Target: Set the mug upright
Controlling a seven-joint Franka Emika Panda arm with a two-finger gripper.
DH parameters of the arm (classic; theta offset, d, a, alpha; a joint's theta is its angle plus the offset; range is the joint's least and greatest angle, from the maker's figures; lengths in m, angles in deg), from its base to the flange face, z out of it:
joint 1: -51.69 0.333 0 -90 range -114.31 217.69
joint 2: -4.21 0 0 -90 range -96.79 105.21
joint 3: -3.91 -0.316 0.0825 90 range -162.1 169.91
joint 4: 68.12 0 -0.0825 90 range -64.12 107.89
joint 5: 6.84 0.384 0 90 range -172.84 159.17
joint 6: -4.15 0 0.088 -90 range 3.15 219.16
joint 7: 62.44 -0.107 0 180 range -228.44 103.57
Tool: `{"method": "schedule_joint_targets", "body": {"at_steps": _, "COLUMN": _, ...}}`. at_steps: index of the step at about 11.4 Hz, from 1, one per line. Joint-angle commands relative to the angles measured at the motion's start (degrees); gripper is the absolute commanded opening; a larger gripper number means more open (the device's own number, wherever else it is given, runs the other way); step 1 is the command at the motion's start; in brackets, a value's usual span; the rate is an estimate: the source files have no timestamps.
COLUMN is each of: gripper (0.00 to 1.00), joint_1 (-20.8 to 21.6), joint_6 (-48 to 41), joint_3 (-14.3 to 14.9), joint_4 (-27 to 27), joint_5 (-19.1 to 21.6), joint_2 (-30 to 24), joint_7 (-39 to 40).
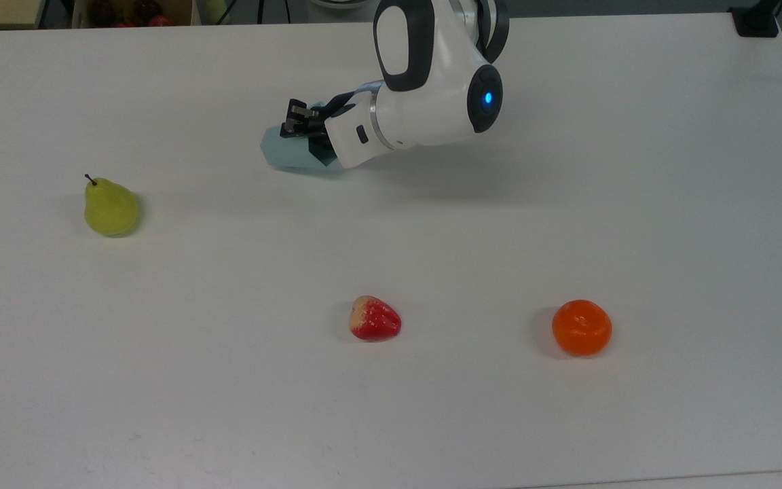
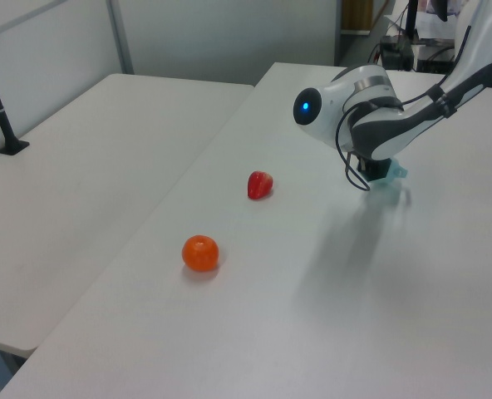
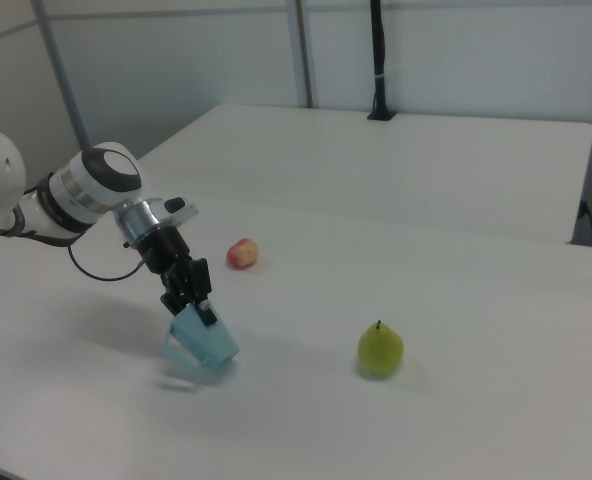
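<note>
Mid-tilt — the hand (image 3: 192, 300), fingers closed on the rim of the mug (image 3: 202, 343), holds it canted on the surface (image 3: 456, 400), narrow base low and toward the pear (image 3: 380, 350), mouth raised toward the arm — its long axis short of vertical.

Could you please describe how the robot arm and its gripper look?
The arm has smooth, rounded white shells with dark grey or black panels at the joints. A round dark cap on the wrist carries a glowing blue light. A thin black cable loops beside the wrist. The gripper is small, black and angular, mounted on a white flange.
</note>
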Motion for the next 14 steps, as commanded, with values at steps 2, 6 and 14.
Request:
{"method": "schedule_joint_targets", "body": {"at_steps": 2, "gripper": 0.01, "joint_1": -1.40, "joint_6": -1.25, "joint_3": -0.07, "joint_4": -0.03, "joint_5": 3.27, "joint_2": -5.25, "joint_7": 5.85}}
{"method": "schedule_joint_targets", "body": {"at_steps": 6, "gripper": 0.01, "joint_1": -3.51, "joint_6": 8.39, "joint_3": -0.25, "joint_4": -0.73, "joint_5": 22.40, "joint_2": -10.26, "joint_7": 14.19}}
{"method": "schedule_joint_targets", "body": {"at_steps": 14, "gripper": 0.01, "joint_1": -3.42, "joint_6": 26.69, "joint_3": -0.51, "joint_4": 0.94, "joint_5": 43.26, "joint_2": -4.91, "joint_7": 47.15}}
